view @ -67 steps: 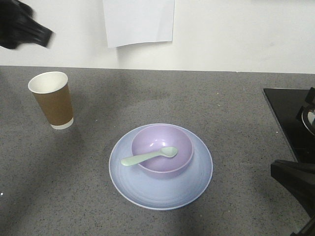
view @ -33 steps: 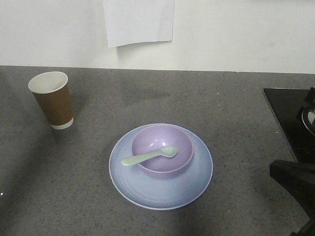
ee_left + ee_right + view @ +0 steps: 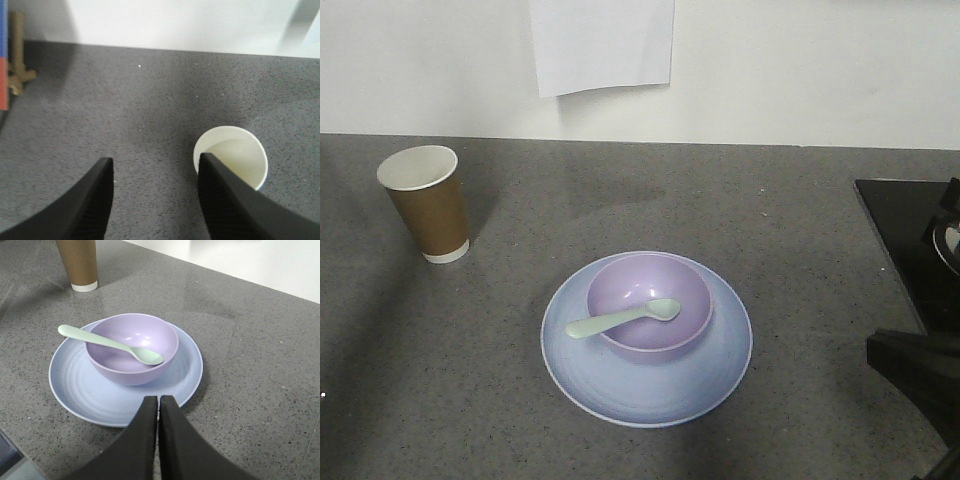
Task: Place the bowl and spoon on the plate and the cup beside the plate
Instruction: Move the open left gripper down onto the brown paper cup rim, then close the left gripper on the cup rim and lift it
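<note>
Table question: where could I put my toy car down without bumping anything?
The widest bare grey patch lies between the cup and the plate, and along the back wall. There is also bare counter between the plate and the black stovetop. The plate is crowded: the bowl sits on it, with the spoon resting in it.

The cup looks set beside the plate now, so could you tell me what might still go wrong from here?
Left gripper is open, high above the table and clear of the cup; a knock could still tip the light, empty cup.

The spoon leans on the bowl rim, its handle jutting over the plate; a bump could flip it out.

Right gripper, shut, hangs above the table to the right of the plate, clear of it.
</note>
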